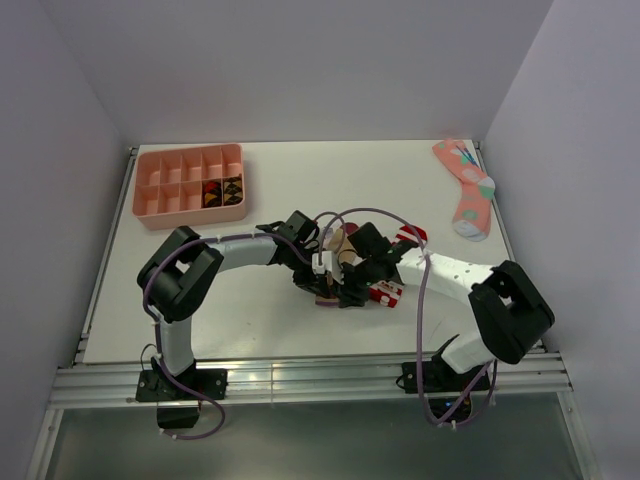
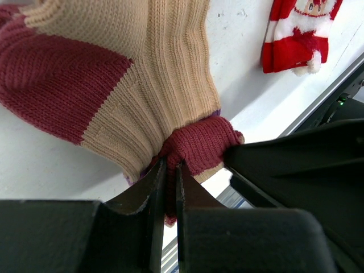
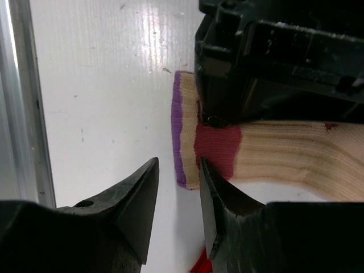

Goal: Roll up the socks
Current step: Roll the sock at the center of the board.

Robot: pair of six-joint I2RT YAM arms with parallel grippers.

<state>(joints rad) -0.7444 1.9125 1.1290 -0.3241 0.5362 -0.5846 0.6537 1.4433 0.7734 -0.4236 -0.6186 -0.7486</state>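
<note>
Tan sock [image 2: 142, 74] pinched by left gripper [image 2: 170, 165], right gripper [image 3: 177, 168] spread; tray [image 1: 160, 196] holds dark items [image 1: 222, 192].

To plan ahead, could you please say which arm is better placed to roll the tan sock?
Left: the left tool pinches the tan sock's red end; the right tool is open near it.

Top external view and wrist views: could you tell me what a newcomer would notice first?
Mid-table, the left tool pinches the dark red fold of the tan sock, while the right tool hangs open beside its purple cuff. A pink patterned sock lies alone at the far right corner.
</note>
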